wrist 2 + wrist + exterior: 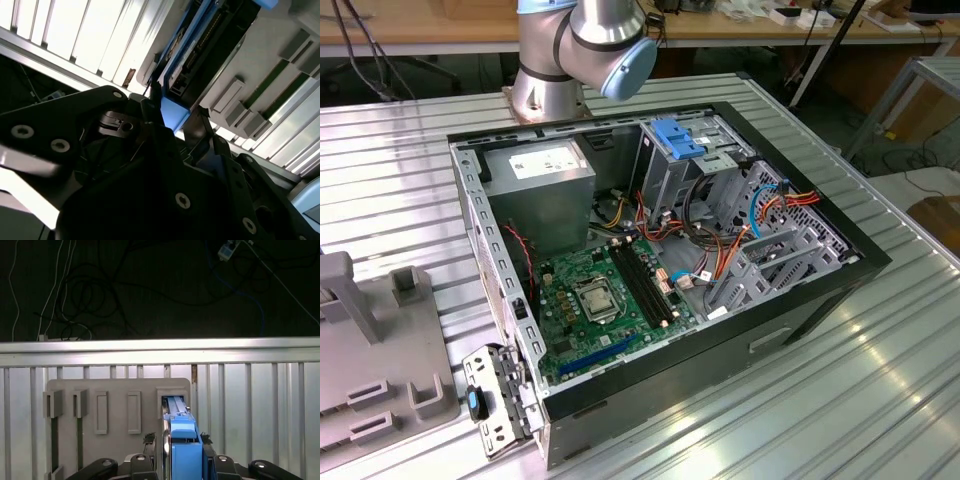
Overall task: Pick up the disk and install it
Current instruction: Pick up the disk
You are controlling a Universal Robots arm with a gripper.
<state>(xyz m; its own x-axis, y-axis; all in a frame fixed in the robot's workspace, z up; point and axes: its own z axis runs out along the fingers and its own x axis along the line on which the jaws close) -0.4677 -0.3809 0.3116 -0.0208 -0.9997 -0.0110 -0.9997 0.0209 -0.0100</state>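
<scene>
The disk (176,409), a flat drive in a bright blue carrier, stands on edge in a slot of the grey fixture plate (115,390). My gripper (184,438) straddles its near end, with a dark finger on each side of the carrier. In the second wrist view the disk (200,45) runs away from the gripper (176,113), and its blue end sits between the two fingertips. The open computer case (820,300) lies on the ribbed metal table, with its drive cage (720,170) at the back.
The arm's base (570,60) stands behind the case. Inside are a grey box with a white label (545,170), a blue latch (678,135), the motherboard (605,300) and loose cables. Part of the grey fixture (380,350) lies at the exterior view's left. The table's edge rail (160,347) borders dark floor with cables.
</scene>
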